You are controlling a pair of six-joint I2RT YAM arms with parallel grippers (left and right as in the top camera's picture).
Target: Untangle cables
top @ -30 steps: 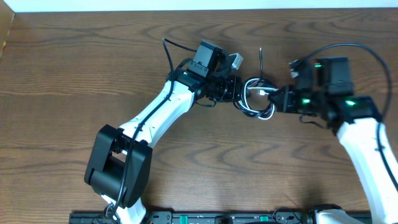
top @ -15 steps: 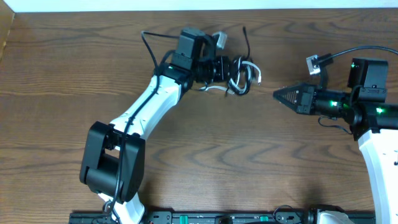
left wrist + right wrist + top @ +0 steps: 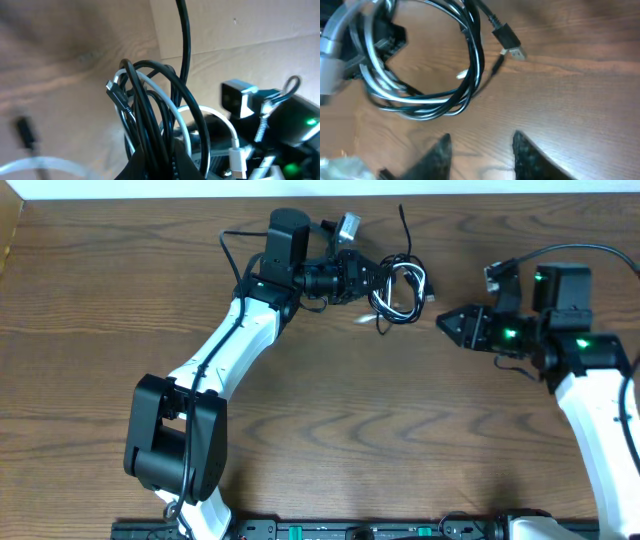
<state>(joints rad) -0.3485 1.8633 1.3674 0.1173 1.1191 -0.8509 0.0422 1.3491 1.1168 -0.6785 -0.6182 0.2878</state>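
The white and black cables form one looped bundle [image 3: 398, 290] at the far middle of the table. My left gripper [image 3: 372, 280] is shut on the bundle's left side; in the left wrist view the black and white strands [image 3: 165, 125] run between its fingers [image 3: 162, 167]. A black cord end [image 3: 404, 225] sticks up behind the bundle. My right gripper [image 3: 442, 322] is open and empty, just right of the bundle. In the right wrist view the loops [image 3: 425, 75] and a USB plug [image 3: 510, 42] lie beyond its spread fingers [image 3: 481, 145].
The brown wooden table [image 3: 320, 420] has its far edge [image 3: 150, 198] close behind the left gripper. Thicker black robot wires arc over the left arm [image 3: 232, 250] and right arm [image 3: 580, 252].
My left gripper has carried the bundle away from the right gripper, back and up the table. The right gripper has let go, opened and drawn back, then edged left again.
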